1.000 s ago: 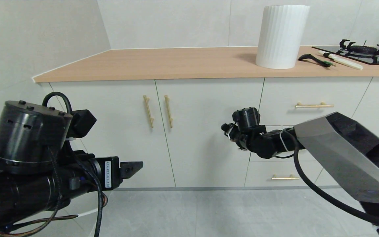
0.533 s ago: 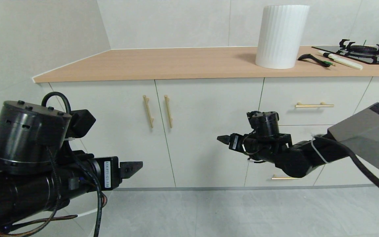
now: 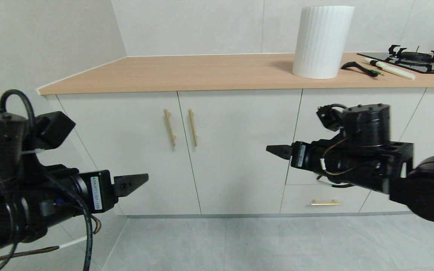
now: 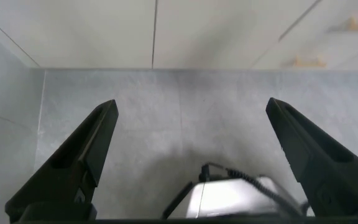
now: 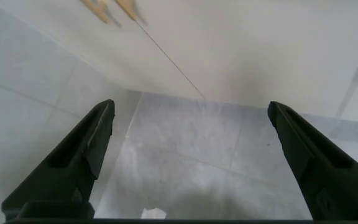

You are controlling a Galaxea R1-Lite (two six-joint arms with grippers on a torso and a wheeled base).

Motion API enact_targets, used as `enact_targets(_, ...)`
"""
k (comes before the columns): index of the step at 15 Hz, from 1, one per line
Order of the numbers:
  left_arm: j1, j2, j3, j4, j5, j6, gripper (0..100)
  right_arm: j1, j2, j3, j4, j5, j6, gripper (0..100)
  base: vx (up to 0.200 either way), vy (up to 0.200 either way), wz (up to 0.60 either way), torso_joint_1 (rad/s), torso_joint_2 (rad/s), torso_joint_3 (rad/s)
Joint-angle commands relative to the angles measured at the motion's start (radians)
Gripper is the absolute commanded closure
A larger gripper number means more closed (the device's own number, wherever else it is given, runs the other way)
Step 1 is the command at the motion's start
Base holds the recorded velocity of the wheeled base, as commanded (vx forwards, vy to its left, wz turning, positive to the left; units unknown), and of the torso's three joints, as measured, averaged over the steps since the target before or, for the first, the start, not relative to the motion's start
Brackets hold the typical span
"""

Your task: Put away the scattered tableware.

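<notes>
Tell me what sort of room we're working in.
Most likely a home-style kitchen: a long light wooden countertop, a black glass gas hob at its right end, and pale cabinet doors with slim brass handles underneath.

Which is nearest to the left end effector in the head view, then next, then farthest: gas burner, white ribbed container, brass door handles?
1. brass door handles, on the cabinet front just ahead of the left end effector.
2. white ribbed container, up on the counter, toward the right.
3. gas burner, at the counter's far right end.
</notes>
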Motion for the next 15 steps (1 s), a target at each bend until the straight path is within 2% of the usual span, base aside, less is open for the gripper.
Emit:
enact_targets(1, 0.029, -0.117, 0.005, 0.002, 0.002, 0.007, 0, -0.012, -0.357, 0.091, 0.142, -0.035, -0.044, 0, 0.000, 0.000, 0.00, 0.000, 0.00, 0.000)
enact_targets(2, 0.051, -0.182, 0.027, 0.002, 0.002, 0.029, 0, -0.016, -0.446, 0.113, 0.173, -0.071, -0.065, 0, 0.000, 0.000, 0.00, 0.000, 0.00, 0.000)
enact_targets(4, 0.113, -0.332, 0.077, 0.002, 0.002, 0.111, 0, -0.026, -0.621, 0.179, 0.184, -0.158, -0.133, 0, 0.000, 0.000, 0.00, 0.000, 0.00, 0.000)
enact_targets(5, 0.133, -0.378, 0.094, 0.002, 0.002, 0.133, 0, -0.031, -0.673, 0.200, 0.184, -0.181, -0.160, 0, 0.000, 0.000, 0.00, 0.000, 0.00, 0.000)
enact_targets(7, 0.193, -0.561, 0.160, 0.004, -0.001, 0.223, 0, -0.046, -0.900, 0.285, 0.200, -0.207, -0.249, 0, 0.000, 0.000, 0.00, 0.000, 0.00, 0.000)
enact_targets(10, 0.271, -0.777, 0.226, 0.005, -0.001, 0.358, 0, -0.213, -1.115, 0.295, 0.372, -0.199, -0.295, 0, 0.000, 0.000, 0.00, 0.000, 0.00, 0.000)
enact_targets(11, 0.301, -0.832, 0.242, 0.005, -0.003, 0.392, 0, -0.241, -1.178, 0.295, 0.412, -0.198, -0.308, 0, 0.000, 0.000, 0.00, 0.000, 0.00, 0.000)
enact_targets(13, 0.350, -0.946, 0.277, 0.007, -0.003, 0.447, 0, -0.307, -1.331, 0.298, 0.541, -0.212, -0.377, 0, 0.000, 0.000, 0.00, 0.000, 0.00, 0.000)
enact_targets(15, 0.383, -1.033, 0.317, 0.007, -0.004, 0.481, 0, -0.401, -1.475, 0.300, 0.641, -0.213, -0.453, 0, 0.000, 0.000, 0.00, 0.000, 0.00, 0.000)
